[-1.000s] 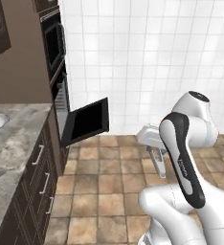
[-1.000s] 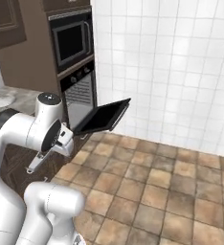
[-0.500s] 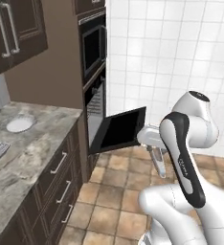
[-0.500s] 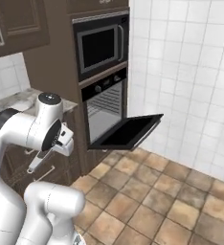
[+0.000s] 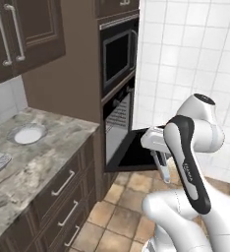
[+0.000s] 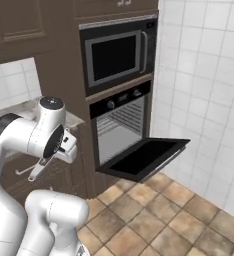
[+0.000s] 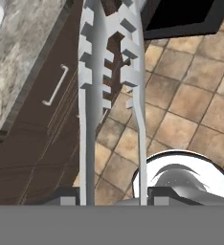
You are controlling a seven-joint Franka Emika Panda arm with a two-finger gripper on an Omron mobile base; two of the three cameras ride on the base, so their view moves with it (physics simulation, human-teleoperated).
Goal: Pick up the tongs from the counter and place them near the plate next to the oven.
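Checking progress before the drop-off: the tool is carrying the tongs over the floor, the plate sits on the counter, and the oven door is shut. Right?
Not quite: the oven door hangs open, as the right base view shows. The tool does carry the tongs over the floor, and the plate sits on the counter.

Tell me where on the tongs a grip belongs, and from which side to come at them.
On the two long arms, back from the toothed tips, pinching across them so they squeeze together. The tongs are slim, with two thin parallel arms, so pads meeting their outer faces sit flat. The gripper is shut on them that way now, toothed ends pointing away from the hand, over the floor beside the counter.
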